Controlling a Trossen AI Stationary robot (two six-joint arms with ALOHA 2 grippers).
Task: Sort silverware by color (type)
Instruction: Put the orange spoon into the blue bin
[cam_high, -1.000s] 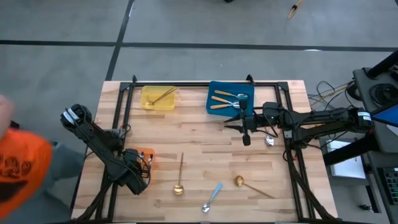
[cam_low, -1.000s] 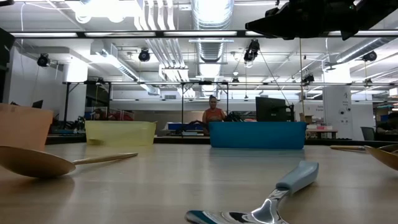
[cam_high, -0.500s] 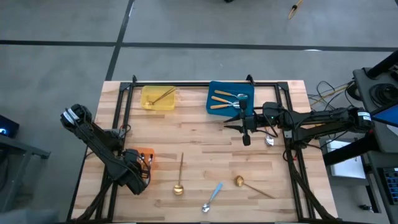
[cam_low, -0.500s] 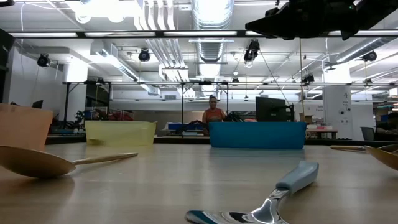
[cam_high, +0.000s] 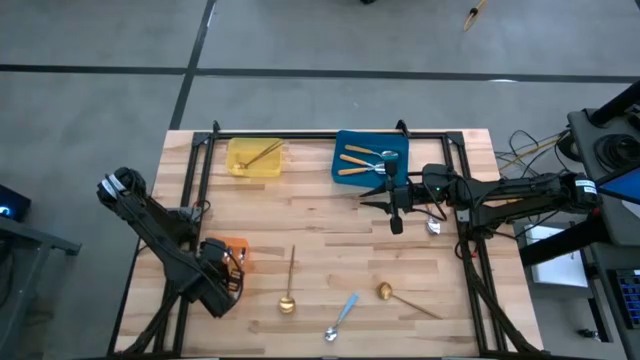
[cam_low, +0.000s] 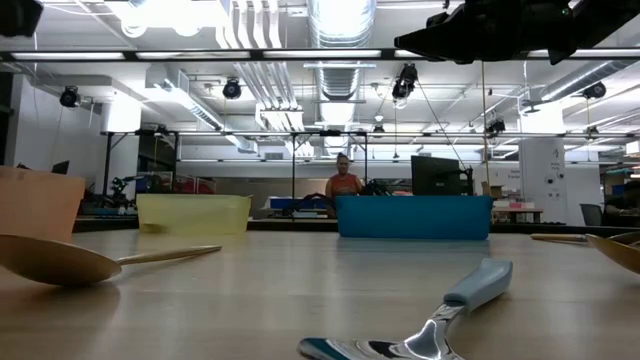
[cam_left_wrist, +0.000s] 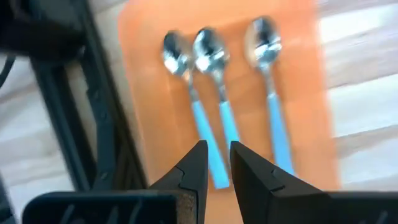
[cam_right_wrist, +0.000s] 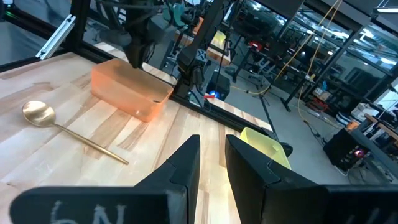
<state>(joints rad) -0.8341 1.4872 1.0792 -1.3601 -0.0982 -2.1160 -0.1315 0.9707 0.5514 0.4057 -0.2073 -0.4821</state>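
Observation:
Three spoons with light-blue handles (cam_left_wrist: 214, 93) lie side by side in the orange tray (cam_high: 236, 247), bowls toward one end. My left gripper (cam_left_wrist: 217, 163) hangs over them, pointing down, open by a narrow gap and holding nothing. On the bare table lie a gold spoon (cam_high: 289, 280), a blue-handled spoon (cam_high: 342, 315) and another gold spoon (cam_high: 405, 298). Orange-handled spoons (cam_high: 358, 160) rest in the blue tray (cam_high: 345, 140). A gold spoon (cam_high: 260, 153) lies in the yellow tray (cam_high: 238, 165). My right gripper (cam_high: 396, 226) waits level above mid-table, narrowly open and holding nothing.
A silver spoon bowl (cam_high: 432, 224) shows on the table beside the right arm. A black frame (cam_high: 330, 134) runs along the table's far edge and sides. Free wood lies between the trays and the loose spoons. A person (cam_low: 344, 183) stands far behind the table.
My left gripper has risen a little above the orange tray and rolled slightly, its finger gap unchanged. The spoons have not moved. A person in orange at the picture's left edge has gone out of view.

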